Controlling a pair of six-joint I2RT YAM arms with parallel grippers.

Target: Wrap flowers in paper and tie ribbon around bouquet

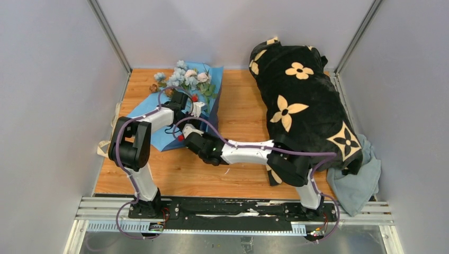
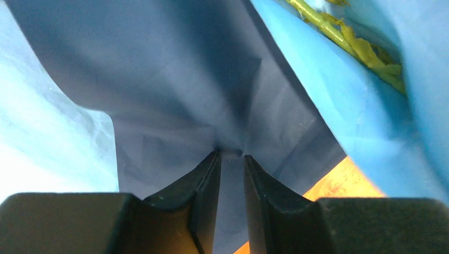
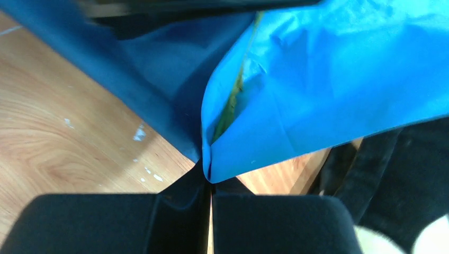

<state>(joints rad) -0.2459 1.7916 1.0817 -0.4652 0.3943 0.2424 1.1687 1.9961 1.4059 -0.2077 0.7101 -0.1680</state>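
1. The flowers lie at the far left of the bench, pale blue and pink blooms pointing to the back wall and the stems running toward the arms.
2. They rest on the paper, which is spread under them with its light blue face up and a navy edge showing on the right side.
3. The lower part of the paper is folded over into a loose pocket. Both wrist views show green stems lying inside the fold, between light blue walls.
4. The right claw is pressed together on the paper, pinching the corner of the fold where the navy and light blue faces meet, just above the bare wood.
5. The left claw sits just beside the stems, over the navy face of the paper. Its jaws stand a narrow gap apart and the sheet puckers into creases at the tips. I cannot tell whether they pinch it.
6. The ribbon, a cream-beige band, hangs at the left edge of the bench, well apart from the flowers.
7. A black plush blanket printed with cream flower shapes is heaped on the right side of the bench, with a grey-blue cloth under its near end.
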